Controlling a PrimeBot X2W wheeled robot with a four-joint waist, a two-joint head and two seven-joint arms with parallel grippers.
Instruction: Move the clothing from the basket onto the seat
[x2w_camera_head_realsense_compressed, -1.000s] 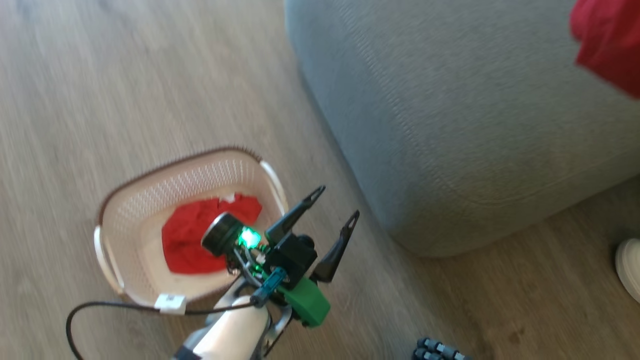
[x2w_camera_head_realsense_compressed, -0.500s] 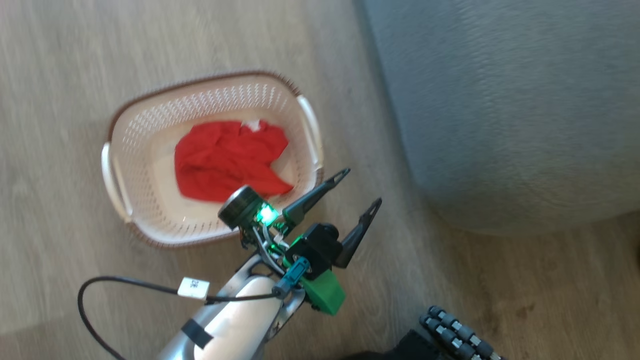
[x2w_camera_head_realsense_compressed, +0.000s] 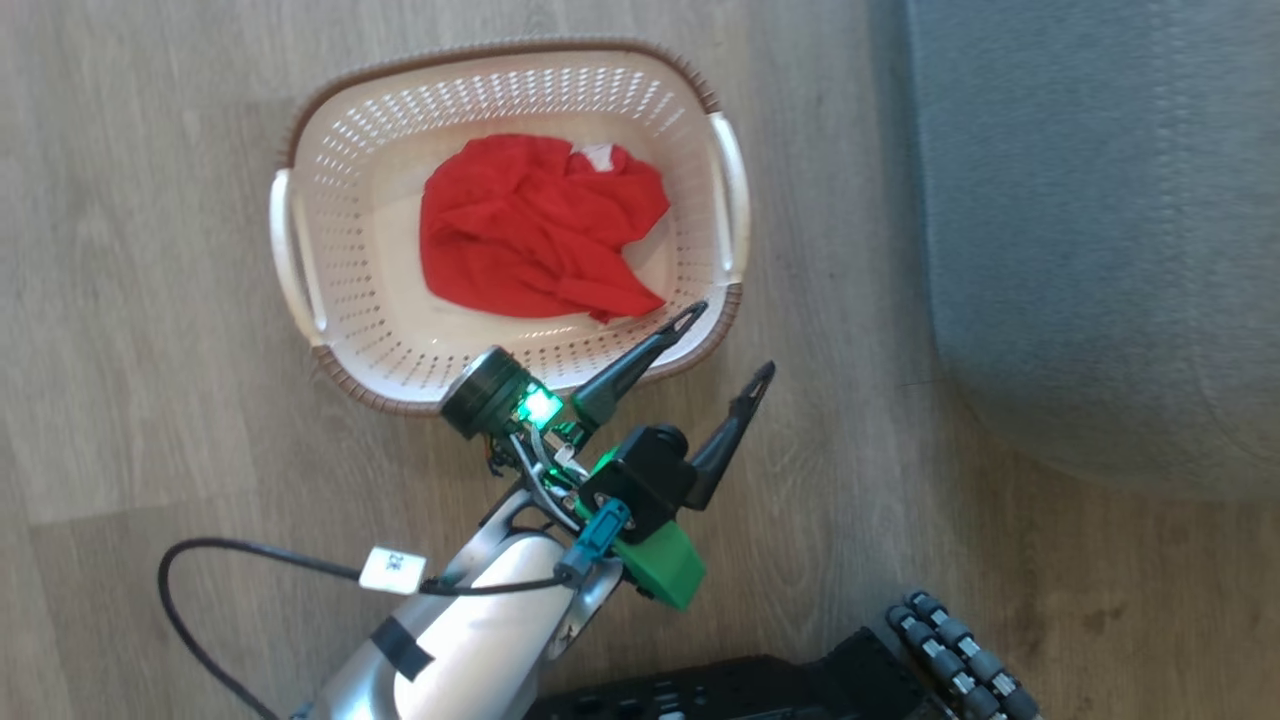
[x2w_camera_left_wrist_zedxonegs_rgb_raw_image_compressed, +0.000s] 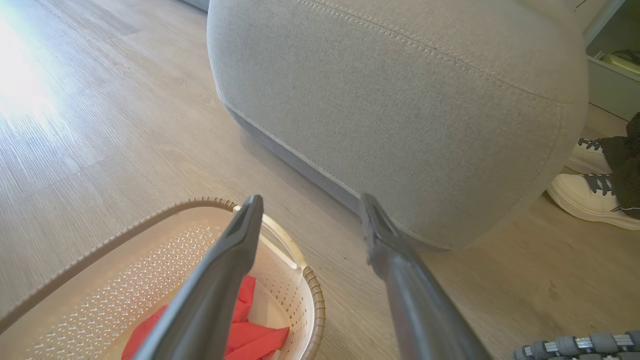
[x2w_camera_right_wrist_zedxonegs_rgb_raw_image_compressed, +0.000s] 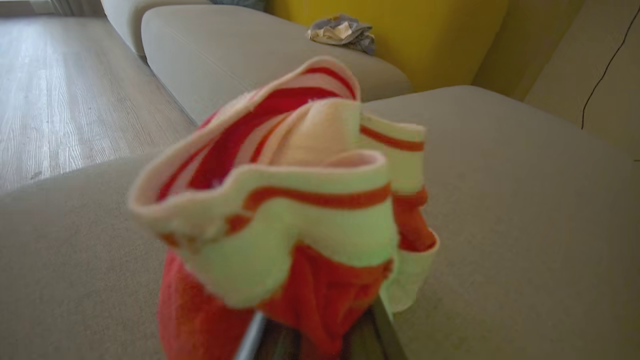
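First, head view: left tool (x2w_camera_head_realsense_compressed: 734, 338) fingers wide apart, empty, touching nothing, over near-right rim of cream perforated plastic basket (x2w_camera_head_realsense_compressed: 340, 200). Crumpled bright red fabric garment (x2w_camera_head_realsense_compressed: 530, 240) inside basket. Large grey upholstered seat (x2w_camera_head_realsense_compressed: 1100, 250) beside basket.
Left wrist view: same wide gap, nothing between fingers.
Right wrist view: right tool (x2w_camera_right_wrist_zedxonegs_rgb_raw_image_compressed: 315, 345) nearly closed, pinching red garment with red-and-white striped band (x2w_camera_right_wrist_zedxonegs_rgb_raw_image_compressed: 280, 200); seat behind it.

Plain red garment (x2w_camera_head_realsense_compressed: 535, 240), cream basket (x2w_camera_head_realsense_compressed: 345, 190) with brown rim, red-and-white striped garment (x2w_camera_right_wrist_zedxonegs_rgb_raw_image_compressed: 300, 210), grey seat (x2w_camera_head_realsense_compressed: 1100, 250), wood-grain floor (x2w_camera_head_realsense_compressed: 130, 300)
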